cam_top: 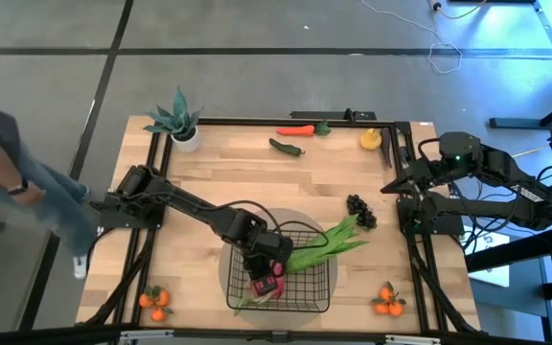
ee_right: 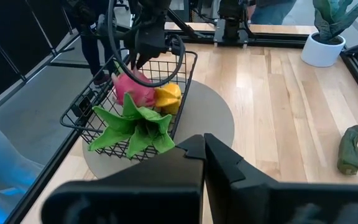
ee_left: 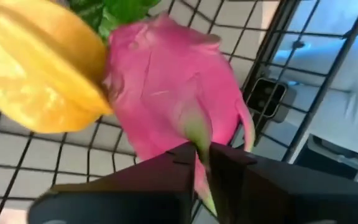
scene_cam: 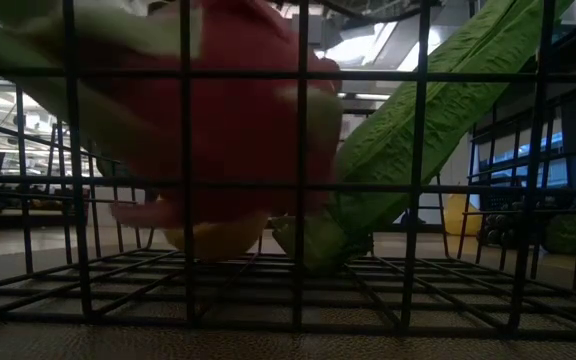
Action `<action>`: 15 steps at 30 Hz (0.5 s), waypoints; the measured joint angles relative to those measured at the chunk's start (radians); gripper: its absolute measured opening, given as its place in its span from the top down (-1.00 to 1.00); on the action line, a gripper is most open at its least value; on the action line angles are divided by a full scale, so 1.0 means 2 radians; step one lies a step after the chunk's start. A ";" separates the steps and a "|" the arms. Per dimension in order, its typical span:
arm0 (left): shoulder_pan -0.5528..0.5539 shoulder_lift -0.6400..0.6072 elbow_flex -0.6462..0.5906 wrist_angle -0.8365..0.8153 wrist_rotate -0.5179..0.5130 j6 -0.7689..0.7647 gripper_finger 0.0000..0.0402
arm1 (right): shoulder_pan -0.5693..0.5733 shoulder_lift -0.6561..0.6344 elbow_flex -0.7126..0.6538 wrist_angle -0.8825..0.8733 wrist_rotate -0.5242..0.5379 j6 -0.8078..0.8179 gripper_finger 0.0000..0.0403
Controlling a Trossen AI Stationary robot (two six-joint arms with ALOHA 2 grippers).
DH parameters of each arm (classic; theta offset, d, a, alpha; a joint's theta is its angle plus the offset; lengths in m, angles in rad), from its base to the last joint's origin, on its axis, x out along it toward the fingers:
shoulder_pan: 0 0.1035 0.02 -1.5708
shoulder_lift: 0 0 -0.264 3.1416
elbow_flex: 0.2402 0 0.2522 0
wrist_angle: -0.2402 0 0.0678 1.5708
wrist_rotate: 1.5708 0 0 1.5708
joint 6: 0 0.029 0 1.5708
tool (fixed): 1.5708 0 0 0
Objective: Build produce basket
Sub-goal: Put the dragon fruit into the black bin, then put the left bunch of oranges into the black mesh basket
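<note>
The left gripper [ee_left: 202, 163], fingers nearly closed, pinches the dragon fruit [ee_left: 173, 93] inside the basket [cam_top: 314, 278]; the wire mesh partly hides the fruit.

The pale wooden counter [cam_top: 218, 172] carries a round grey mat [cam_top: 348, 254] under the basket [cam_top: 319, 273], grapes [cam_top: 360, 211], peppers [cam_top: 287, 147], oranges [cam_top: 387, 301] and a potted plant [cam_top: 178, 123].
</note>
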 joint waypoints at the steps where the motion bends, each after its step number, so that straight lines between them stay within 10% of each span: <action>1: 0.000 0.000 0.000 -0.002 0.003 0.000 0.83 | 0.000 0.000 0.000 0.000 0.000 0.000 1.00; 15: 0.011 -0.011 0.000 -0.006 0.023 -0.008 0.57 | 0.000 0.000 0.000 -0.001 -0.008 -0.009 1.00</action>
